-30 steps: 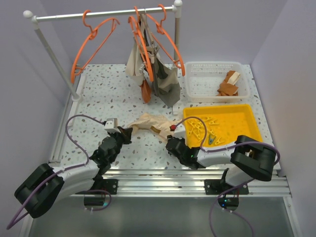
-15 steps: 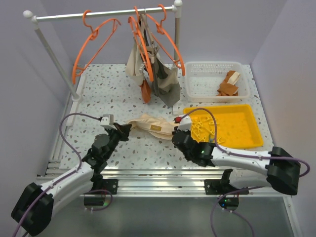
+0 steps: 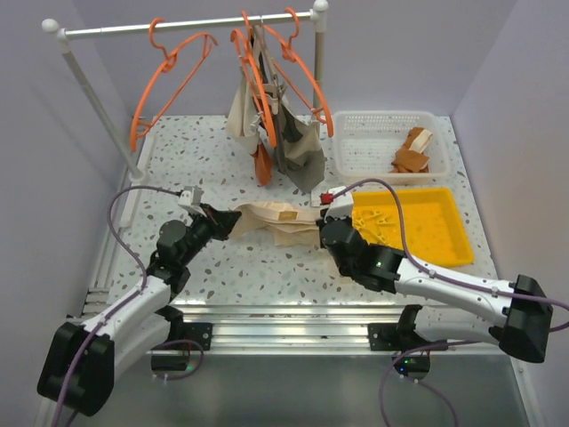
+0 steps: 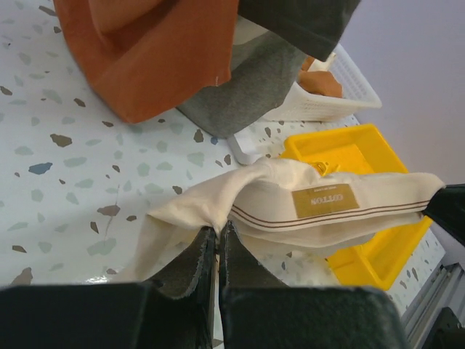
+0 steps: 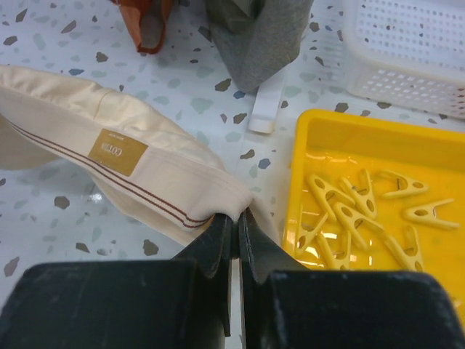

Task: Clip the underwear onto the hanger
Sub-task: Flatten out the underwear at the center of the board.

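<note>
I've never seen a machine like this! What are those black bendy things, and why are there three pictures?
They are two robot arms, each ending in a two-finger claw. One picture looks down from above; the other two come from little cameras on each wrist. The left claw and the right claw are both shut on the cream underwear, pinching an end each so that it is stretched between them. On the speckled table sit a yellow tray of clips and a white basket. Orange hangers hang on a rail behind.
</note>
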